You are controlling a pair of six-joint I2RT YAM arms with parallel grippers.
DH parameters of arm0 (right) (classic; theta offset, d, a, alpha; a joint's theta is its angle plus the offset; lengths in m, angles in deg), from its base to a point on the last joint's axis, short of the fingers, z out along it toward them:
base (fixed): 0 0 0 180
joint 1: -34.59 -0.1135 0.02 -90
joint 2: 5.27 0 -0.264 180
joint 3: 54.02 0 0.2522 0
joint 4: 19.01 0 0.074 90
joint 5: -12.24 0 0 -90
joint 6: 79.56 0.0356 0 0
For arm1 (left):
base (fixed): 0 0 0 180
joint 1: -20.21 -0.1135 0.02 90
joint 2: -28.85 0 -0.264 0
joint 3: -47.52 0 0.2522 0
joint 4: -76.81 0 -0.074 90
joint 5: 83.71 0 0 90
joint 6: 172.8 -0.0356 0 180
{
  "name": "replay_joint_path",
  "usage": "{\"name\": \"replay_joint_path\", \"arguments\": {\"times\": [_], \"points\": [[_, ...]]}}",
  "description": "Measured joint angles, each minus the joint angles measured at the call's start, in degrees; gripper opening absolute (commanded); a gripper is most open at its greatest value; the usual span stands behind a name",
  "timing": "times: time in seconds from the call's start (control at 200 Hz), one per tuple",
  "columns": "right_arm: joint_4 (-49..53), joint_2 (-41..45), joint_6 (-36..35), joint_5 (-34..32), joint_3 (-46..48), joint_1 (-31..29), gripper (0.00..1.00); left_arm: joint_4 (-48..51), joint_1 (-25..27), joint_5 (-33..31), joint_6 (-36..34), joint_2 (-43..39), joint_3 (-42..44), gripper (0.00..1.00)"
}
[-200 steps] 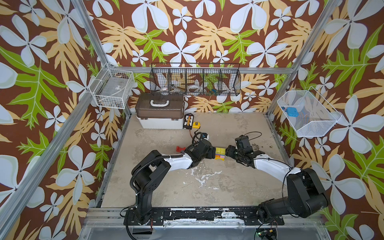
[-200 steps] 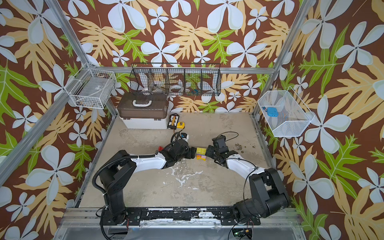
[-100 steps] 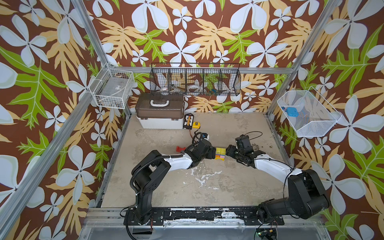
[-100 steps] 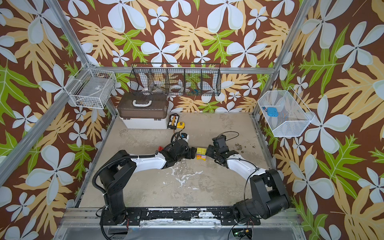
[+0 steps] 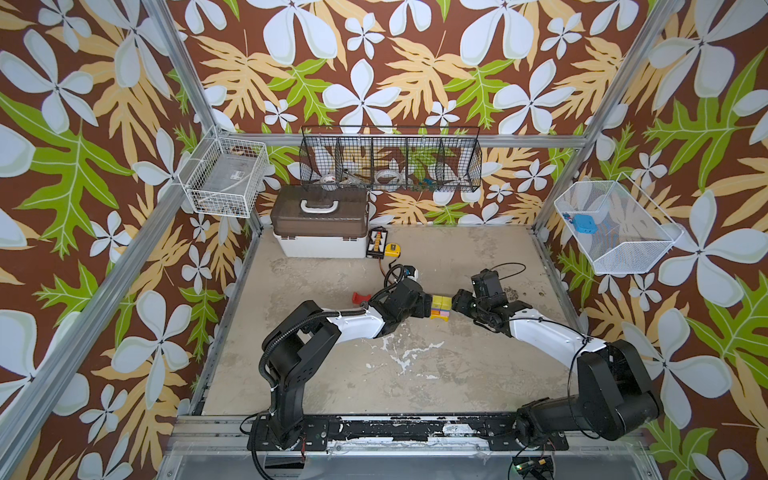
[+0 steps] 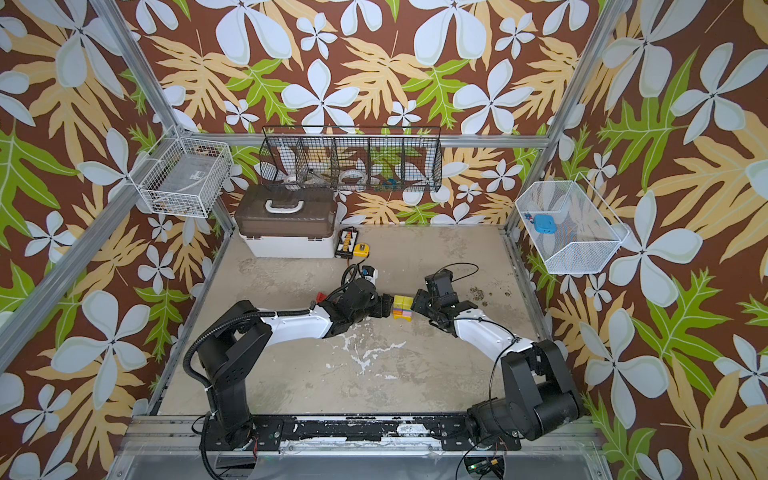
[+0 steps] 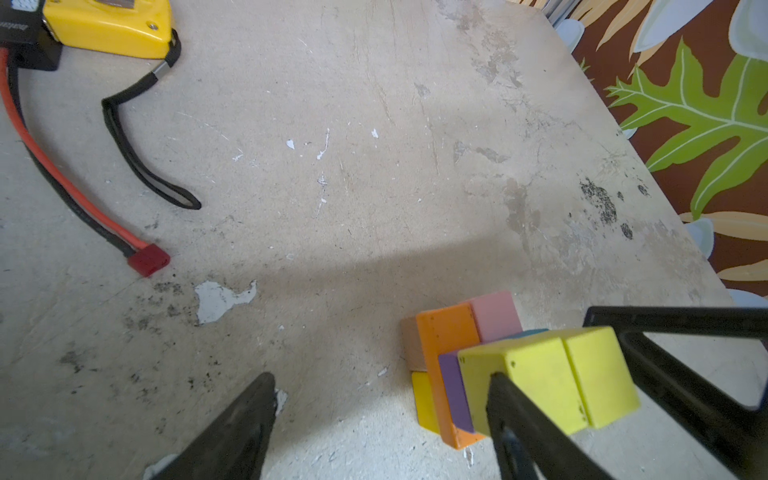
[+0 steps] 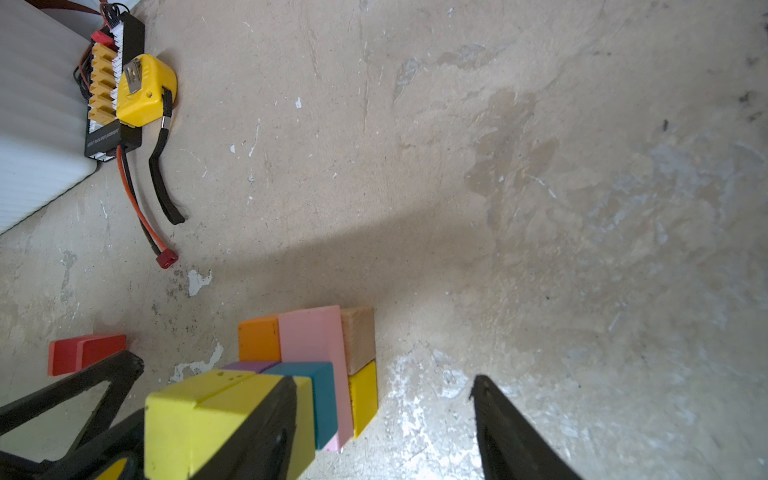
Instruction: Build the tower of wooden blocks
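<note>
Tower (image 5: pixel 440 306) of blocks in the middle of the table (image 5: pixel 415 374)
Two yellow blocks (image 7: pixel 548 374) top it. The left gripper (image 7: pixel 381 376) and the right gripper (image 8: pixel 383 379) stand spread open, holding nothing, one finger of each against the yellow blocks from opposite sides. A red block (image 8: pixel 85 353) lies apart.

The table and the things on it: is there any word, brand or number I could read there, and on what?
Nothing can be read for certain.
Black connector board: white print along one edge, too blurred to read.
Yellow tape measure: no label shows.
Wood blocks: no letter or number on the faces in view.
Toolbox: no text to make out.
</note>
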Motion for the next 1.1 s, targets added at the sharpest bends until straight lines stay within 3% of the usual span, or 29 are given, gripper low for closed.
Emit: {"name": "replay_joint_path", "arguments": {"times": [0.676, 1.101], "points": [[-0.3, 3.9, 1.2, 1.4, 3.8, 5.9, 0.69, 0.5, -1.1, -3.8, -1.5, -1.5, 1.9, 0.81], [-2.8, -1.7, 1.8, 6.3, 4.5, 5.9, 0.68, -0.7, -1.9, 0.6, -0.9, 4.8, 0.2, 0.81]]}}
